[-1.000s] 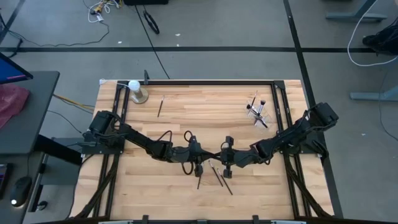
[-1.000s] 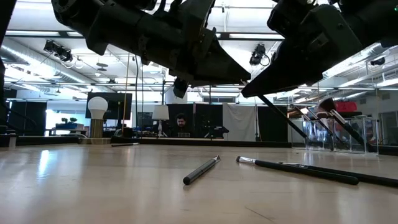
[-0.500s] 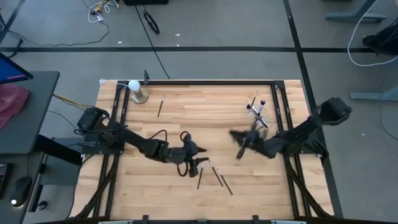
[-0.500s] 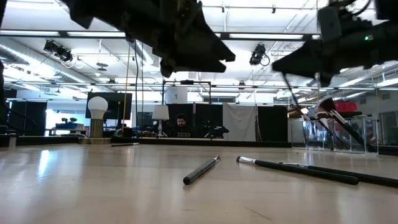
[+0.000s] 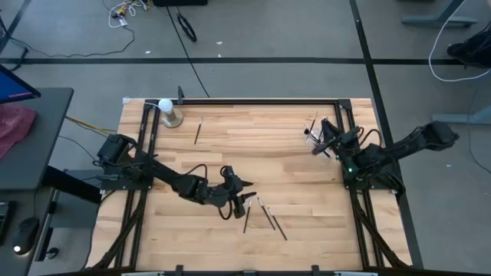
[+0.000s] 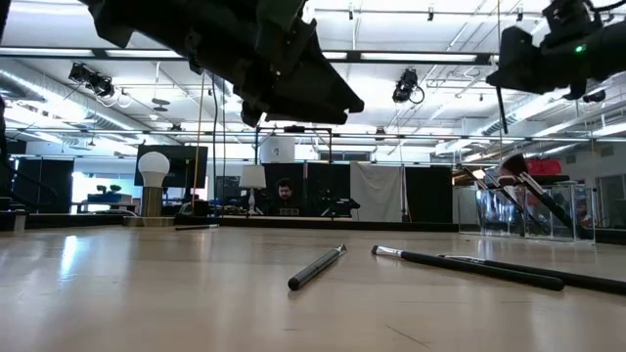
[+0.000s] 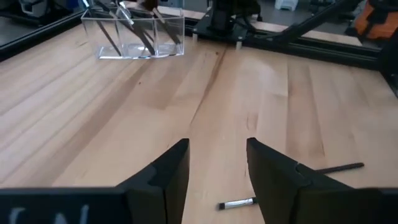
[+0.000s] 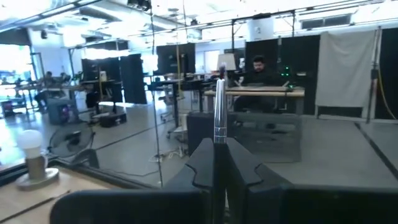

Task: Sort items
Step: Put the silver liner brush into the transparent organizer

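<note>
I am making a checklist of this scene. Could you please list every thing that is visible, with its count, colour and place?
Loose makeup brushes: three, dark, on the near middle of the table.
Lone brush: one, dark, far left part of the table.
Clear holder: one, transparent, far right, several brushes standing in it.
White ball on metallic base: one, far left corner.
Wooden table: one, pale.
Left gripper: open, empty, over the loose brushes.
Right gripper: shut on a brush, at the clear holder.
</note>
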Controlling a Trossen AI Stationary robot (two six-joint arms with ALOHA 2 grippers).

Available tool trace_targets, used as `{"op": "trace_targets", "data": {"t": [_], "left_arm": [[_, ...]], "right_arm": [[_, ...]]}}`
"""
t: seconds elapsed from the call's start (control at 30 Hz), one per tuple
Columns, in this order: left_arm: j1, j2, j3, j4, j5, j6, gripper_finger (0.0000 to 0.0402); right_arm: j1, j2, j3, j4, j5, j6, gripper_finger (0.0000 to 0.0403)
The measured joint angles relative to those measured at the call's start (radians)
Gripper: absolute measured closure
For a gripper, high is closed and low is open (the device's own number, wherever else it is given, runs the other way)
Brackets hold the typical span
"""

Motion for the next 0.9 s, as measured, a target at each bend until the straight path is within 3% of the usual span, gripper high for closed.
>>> {"op": "trace_targets", "data": {"t": [0.23,0.37,0.53,0.9], "left_arm": [[0.006,0.000,0.000,-0.001,0.000,0.001,0.0241],[0.006,0.000,0.000,-0.002,0.000,0.001,0.0241],[0.006,0.000,0.000,-0.001,0.000,0.002,0.0241],[0.006,0.000,0.000,-0.002,0.000,0.002,0.0241]], "right_arm": [[-0.274,0.002,-0.005,-0.254,-0.203,0.353,0.0392],[-0.452,0.001,-0.005,-0.386,-0.255,0.541,0.0392],[-0.622,0.015,-0.005,-0.578,-0.433,0.811,0.0392],[-0.717,0.116,-0.005,-0.599,-0.470,0.871,0.0392]]}}
